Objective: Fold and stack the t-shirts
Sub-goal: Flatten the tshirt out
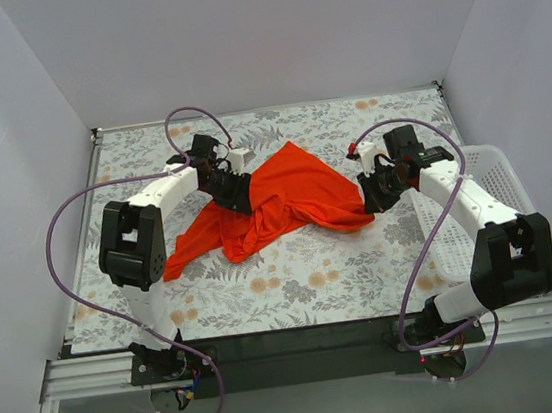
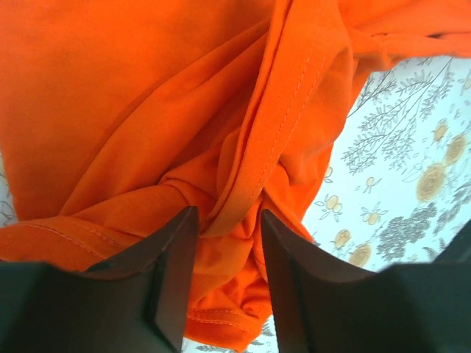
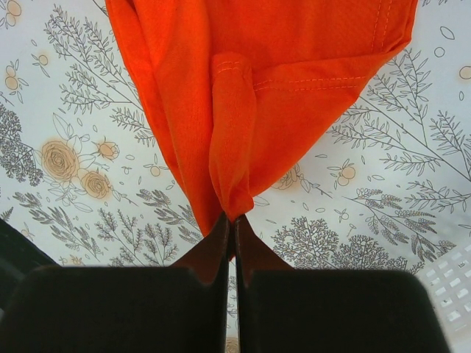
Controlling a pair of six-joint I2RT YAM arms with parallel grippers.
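On the floral mat (image 1: 306, 288), beyond its bare near strip, the t-shirt (image 1: 290, 197) lies crumpled across the mat's middle, with one end trailing toward the mat's near left. Over the mat's left-centre, the left gripper (image 2: 228, 215) is closing on a thick bunched hem fold that lies between its fingers. Over the mat's right-centre, the right gripper (image 3: 232, 220) has its fingers pressed together on a thin folded corner of the shirt. A white basket (image 1: 494, 180) sits at the mat's right edge.
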